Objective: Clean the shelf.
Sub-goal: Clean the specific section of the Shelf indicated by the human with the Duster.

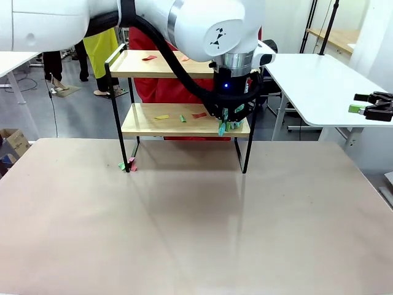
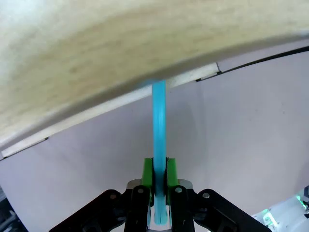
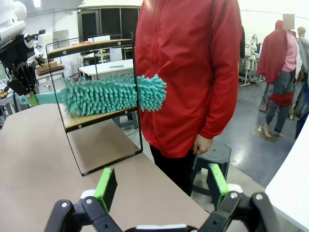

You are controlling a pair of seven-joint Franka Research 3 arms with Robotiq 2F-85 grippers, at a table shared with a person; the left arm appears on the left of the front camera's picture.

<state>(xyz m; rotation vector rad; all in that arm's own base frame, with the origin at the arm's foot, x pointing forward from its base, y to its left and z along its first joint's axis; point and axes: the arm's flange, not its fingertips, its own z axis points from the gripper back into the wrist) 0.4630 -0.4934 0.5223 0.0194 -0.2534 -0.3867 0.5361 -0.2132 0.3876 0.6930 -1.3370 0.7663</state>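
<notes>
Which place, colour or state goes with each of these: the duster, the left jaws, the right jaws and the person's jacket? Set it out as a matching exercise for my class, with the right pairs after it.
Column one
1. duster
2. left jaws
3. right jaws
4. jacket

Column two
A. open, empty
B. red
C. lying on the lower board
D. shut on the duster

Pairs: 1-C, 2-D, 3-A, 4-B
</notes>
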